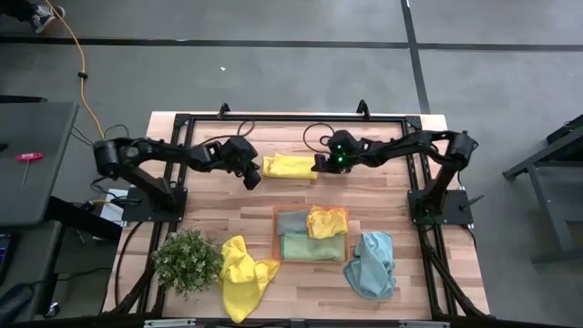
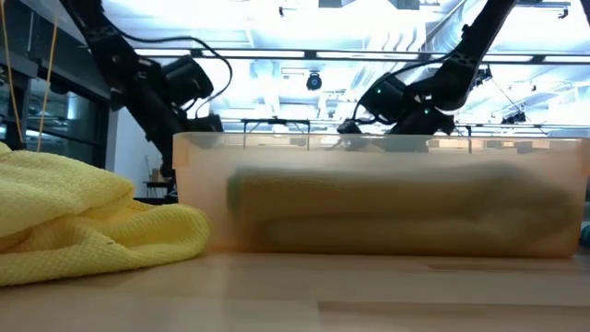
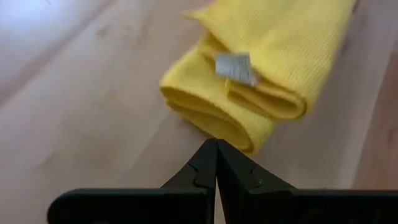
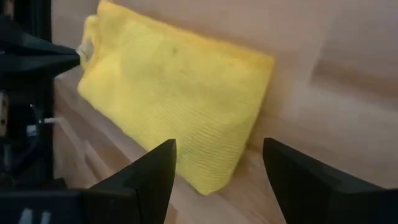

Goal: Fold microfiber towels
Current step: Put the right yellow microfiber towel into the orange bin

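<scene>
left gripper [image 3: 216,163] shut, right gripper [image 4: 217,168] open, flanking folded yellow towel [image 1: 290,167]; its tag [image 3: 235,66] unreadable.

**Where everything sits on my table**

Seen from above, my table [image 1: 209,214] holds a folded towel [image 1: 290,167] near the twelve o'clock edge. My left gripper [image 1: 252,179] sits just beside it at its nine o'clock, and my right gripper [image 1: 320,164] just beside it at its three o'clock. Toward six o'clock from that towel lies the tray [image 1: 277,235], with three towels [image 1: 311,235] in it. At the tray's nine o'clock a loose towel [image 1: 242,273] lies on the table, and farther that way stands the potted plant [image 1: 188,260]. At the tray's three o'clock rests another crumpled towel [image 1: 371,263].
</scene>
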You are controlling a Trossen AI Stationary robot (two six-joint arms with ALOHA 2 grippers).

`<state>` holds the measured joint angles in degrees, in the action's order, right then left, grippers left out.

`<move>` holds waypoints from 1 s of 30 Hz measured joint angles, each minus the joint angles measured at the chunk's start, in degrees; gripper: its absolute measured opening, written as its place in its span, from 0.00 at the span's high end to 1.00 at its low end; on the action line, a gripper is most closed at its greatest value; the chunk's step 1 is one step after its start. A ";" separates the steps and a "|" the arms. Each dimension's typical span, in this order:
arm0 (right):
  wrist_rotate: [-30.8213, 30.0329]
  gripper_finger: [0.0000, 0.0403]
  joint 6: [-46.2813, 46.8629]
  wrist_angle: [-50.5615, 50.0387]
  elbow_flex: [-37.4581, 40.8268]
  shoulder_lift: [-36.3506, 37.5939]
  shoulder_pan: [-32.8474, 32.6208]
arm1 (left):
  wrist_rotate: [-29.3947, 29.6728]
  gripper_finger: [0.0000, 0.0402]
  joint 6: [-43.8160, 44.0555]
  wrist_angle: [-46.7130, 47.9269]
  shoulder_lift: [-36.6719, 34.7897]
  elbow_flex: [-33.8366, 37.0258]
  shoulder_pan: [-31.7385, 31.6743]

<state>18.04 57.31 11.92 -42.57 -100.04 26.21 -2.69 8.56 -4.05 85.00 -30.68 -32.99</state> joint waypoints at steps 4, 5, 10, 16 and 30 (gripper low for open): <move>0.25 0.43 4.41 6.84 -0.10 -3.93 -1.62 | -2.99 1.00 0.47 -5.89 5.25 -0.02 -0.01; 0.26 0.42 5.90 8.79 -0.11 -4.89 -1.96 | -4.78 1.00 0.80 -7.87 6.74 -0.03 -0.04; -0.93 0.42 11.08 16.78 -0.35 -8.17 -3.70 | -8.21 1.00 2.54 -11.47 13.03 -1.84 0.11; -2.60 0.44 12.06 17.52 -0.36 -8.38 -4.17 | -9.03 1.00 3.27 -13.86 14.82 -2.10 0.55; -4.08 0.96 -1.79 -4.25 0.00 4.84 -0.60 | -3.98 1.00 -6.32 1.28 -2.50 -1.63 -2.57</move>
<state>13.96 55.52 7.66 -42.57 -95.19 25.61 -6.67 2.24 -2.77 82.51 -32.30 -35.56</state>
